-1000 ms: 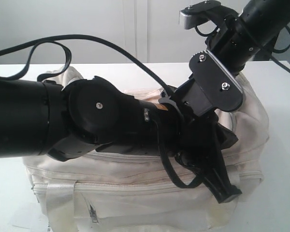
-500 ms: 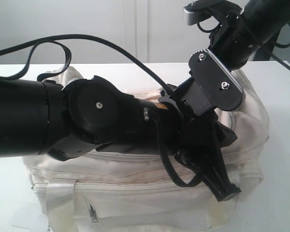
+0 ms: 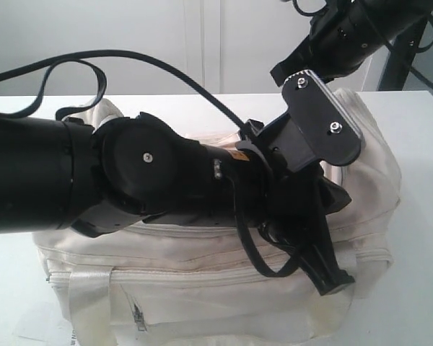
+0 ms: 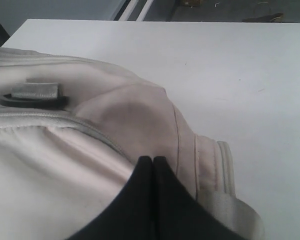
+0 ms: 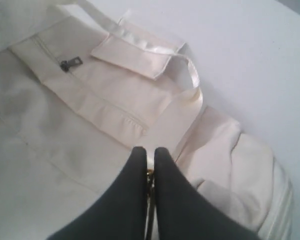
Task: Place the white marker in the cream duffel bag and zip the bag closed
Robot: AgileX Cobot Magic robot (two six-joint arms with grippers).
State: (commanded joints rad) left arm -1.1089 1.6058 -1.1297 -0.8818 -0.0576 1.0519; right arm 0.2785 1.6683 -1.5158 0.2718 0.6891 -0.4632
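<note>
The cream duffel bag [image 3: 202, 252] lies on the white table [image 3: 418, 288]. My left arm reaches across its top. The left gripper [image 3: 335, 281] points roughly level at the bag's right front corner. In the left wrist view the left gripper [image 4: 153, 160] is shut, its tips in the air above the bag. My right gripper [image 5: 150, 152] is shut above the bag's cream cloth [image 5: 50, 140]. In the exterior view the right arm [image 3: 346, 36] comes in from the top right, its fingertips hidden behind the left arm. The white marker is out of view.
A grey strap buckle [image 4: 35, 95] sits on the bag's end. A pocket zip pull [image 5: 70, 63] and a webbing handle [image 5: 190, 80] lie on the bag's side. A black cable [image 3: 130, 58] loops over the left arm. Bare table [image 4: 215, 60] surrounds the bag.
The right arm has risen toward the top edge of the exterior view. The left gripper's finger has not moved at the bag's corner.
</note>
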